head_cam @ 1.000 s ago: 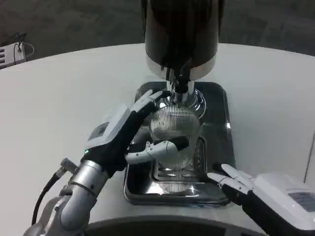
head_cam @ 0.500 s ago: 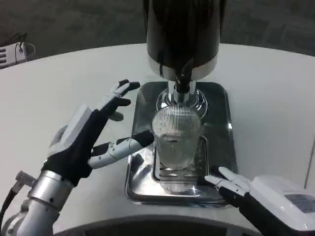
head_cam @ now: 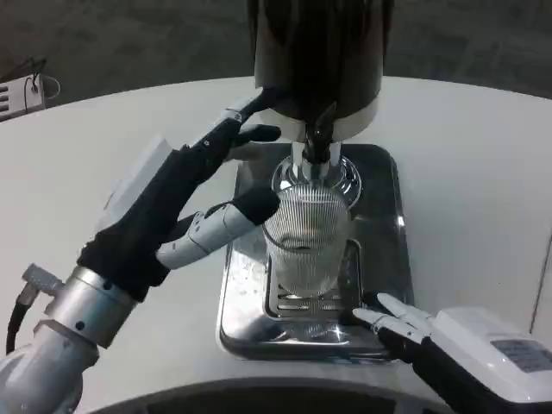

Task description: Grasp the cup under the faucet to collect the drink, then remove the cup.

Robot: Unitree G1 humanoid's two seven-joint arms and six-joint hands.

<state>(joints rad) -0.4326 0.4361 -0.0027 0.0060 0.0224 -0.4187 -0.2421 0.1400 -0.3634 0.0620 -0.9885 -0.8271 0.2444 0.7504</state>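
Single head view: looks steeply down onto white table (head_cam: pixel 78 164), close range, facing dispenser (head_cam: pixel 317 60) ahead, forearms entering from below.

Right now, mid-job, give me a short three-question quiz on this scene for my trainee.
1. True or false: the ribbed cup stands on the metal drip tray below the faucet.
2. Which hand is raised beside the cup?
A. left hand
B. right hand
3. Fill in: the right hand rests at the tray's near ____ corner.

Key: 1 true; 2 A; 3 right.
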